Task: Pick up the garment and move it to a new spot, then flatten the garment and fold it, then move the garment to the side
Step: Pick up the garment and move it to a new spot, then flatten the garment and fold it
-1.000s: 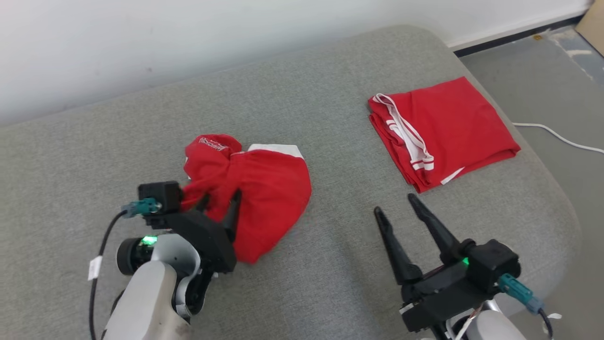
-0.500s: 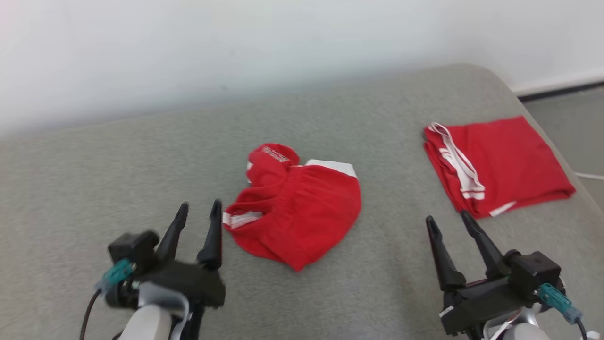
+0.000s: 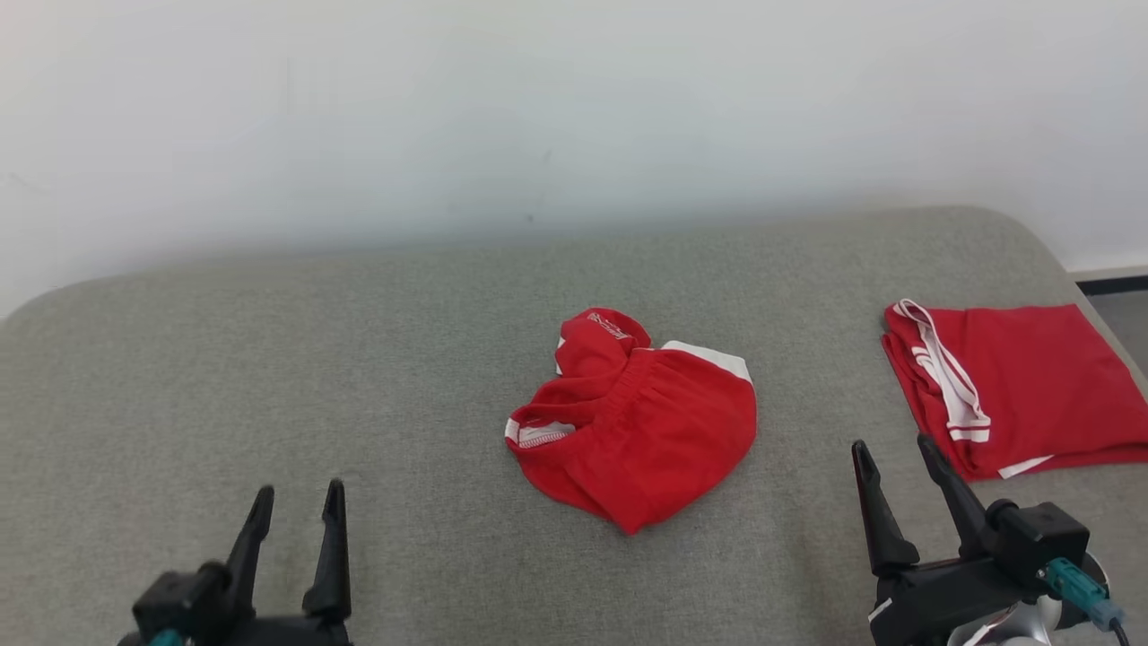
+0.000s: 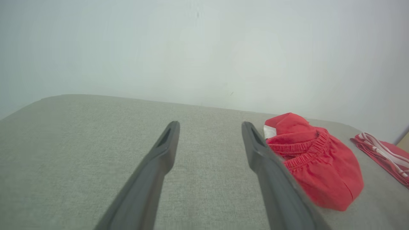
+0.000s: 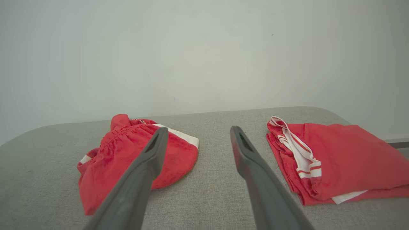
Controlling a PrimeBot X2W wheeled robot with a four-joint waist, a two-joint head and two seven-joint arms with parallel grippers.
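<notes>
Two red pieces lie on the grey padded surface (image 3: 269,359). The crumpled garment (image 3: 641,440), white trim and gathered waistband showing, sits bunched at the centre of the head view, with neither gripper touching it. The folded garment (image 3: 1022,386) lies flat at the right edge. At lower left the left gripper (image 3: 300,489) has its jaws spread wide and empty. At lower right the right gripper (image 3: 892,443) is likewise parted and holds nothing, just beside the folded garment. A pale wall (image 3: 538,108) runs across the top.
</notes>
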